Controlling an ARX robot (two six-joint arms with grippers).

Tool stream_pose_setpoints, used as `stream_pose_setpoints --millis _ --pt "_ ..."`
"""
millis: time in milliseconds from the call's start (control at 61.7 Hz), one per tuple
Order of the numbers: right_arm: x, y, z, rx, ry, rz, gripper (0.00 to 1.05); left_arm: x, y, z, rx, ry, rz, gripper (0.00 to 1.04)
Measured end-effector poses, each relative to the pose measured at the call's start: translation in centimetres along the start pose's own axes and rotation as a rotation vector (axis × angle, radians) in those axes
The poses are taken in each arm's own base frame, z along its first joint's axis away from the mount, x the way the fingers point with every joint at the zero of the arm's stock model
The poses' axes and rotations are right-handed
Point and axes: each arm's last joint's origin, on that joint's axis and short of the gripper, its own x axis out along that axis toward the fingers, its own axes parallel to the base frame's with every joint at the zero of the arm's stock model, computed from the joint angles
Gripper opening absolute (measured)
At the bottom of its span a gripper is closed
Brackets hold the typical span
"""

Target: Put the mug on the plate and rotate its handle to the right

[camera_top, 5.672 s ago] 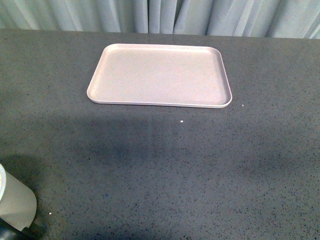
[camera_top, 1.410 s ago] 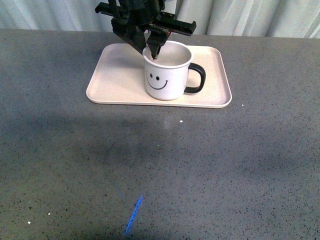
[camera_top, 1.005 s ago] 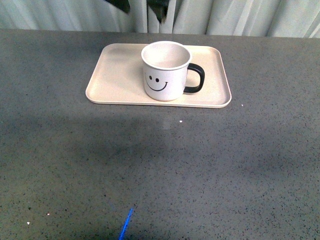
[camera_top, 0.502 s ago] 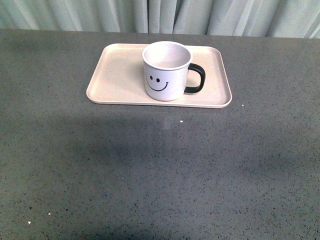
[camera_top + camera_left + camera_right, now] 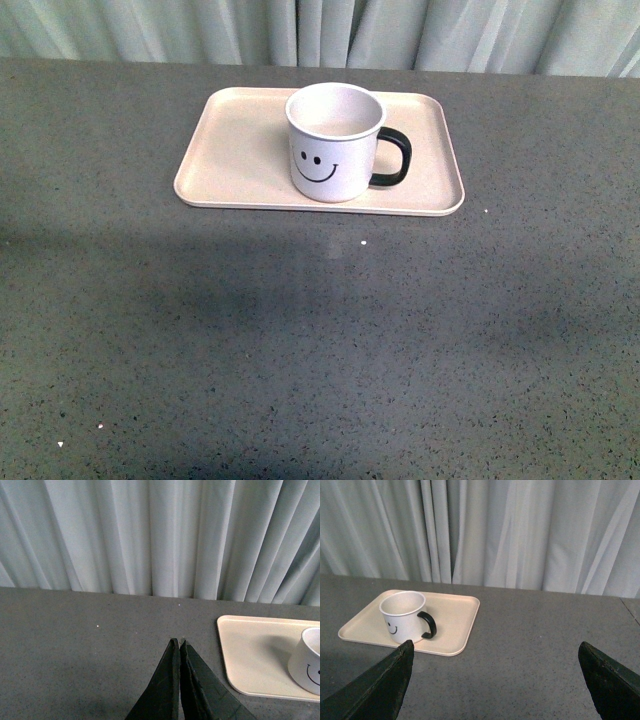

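The white mug (image 5: 333, 142) with a black smiley face stands upright on the pale beige plate (image 5: 240, 160), a little right of its middle. Its black handle (image 5: 393, 158) points right in the front view. No gripper shows in the front view. In the left wrist view my left gripper (image 5: 177, 643) is shut and empty over the table, apart from the plate (image 5: 252, 655) and the mug (image 5: 306, 663) at the frame edge. In the right wrist view my right gripper (image 5: 496, 647) is open wide and empty, well back from the mug (image 5: 404, 615) and plate (image 5: 455, 625).
The dark grey speckled table (image 5: 320, 340) spreads around the plate. Pale pleated curtains (image 5: 320, 30) hang along the far edge, also behind the table in the left wrist view (image 5: 160, 535) and the right wrist view (image 5: 520, 530).
A gripper that stood at the mug's rim has let go, lifted up and left the front view. The mug stays on the plate with its handle to the right.
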Motion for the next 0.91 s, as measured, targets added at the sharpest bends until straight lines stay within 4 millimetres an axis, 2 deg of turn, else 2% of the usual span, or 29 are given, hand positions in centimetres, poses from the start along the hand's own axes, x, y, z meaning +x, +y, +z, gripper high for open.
stream_pose_setpoints --millis 162,486,908 --pt "0.0 0.0 0.0 0.000 0.000 0.000 0.96 -1.7 0.0 -1.0 0.000 0.003 0.000 0.01" --pt "0.0 0.0 0.0 0.000 0.000 0.000 0.96 -3.3 0.0 -2.2 -0.001 -0.007 0.000 0.01" --pt "0.0 0.0 0.0 0.000 0.000 0.000 0.96 -4.7 0.0 -2.0 0.000 -0.017 0.000 0.01"
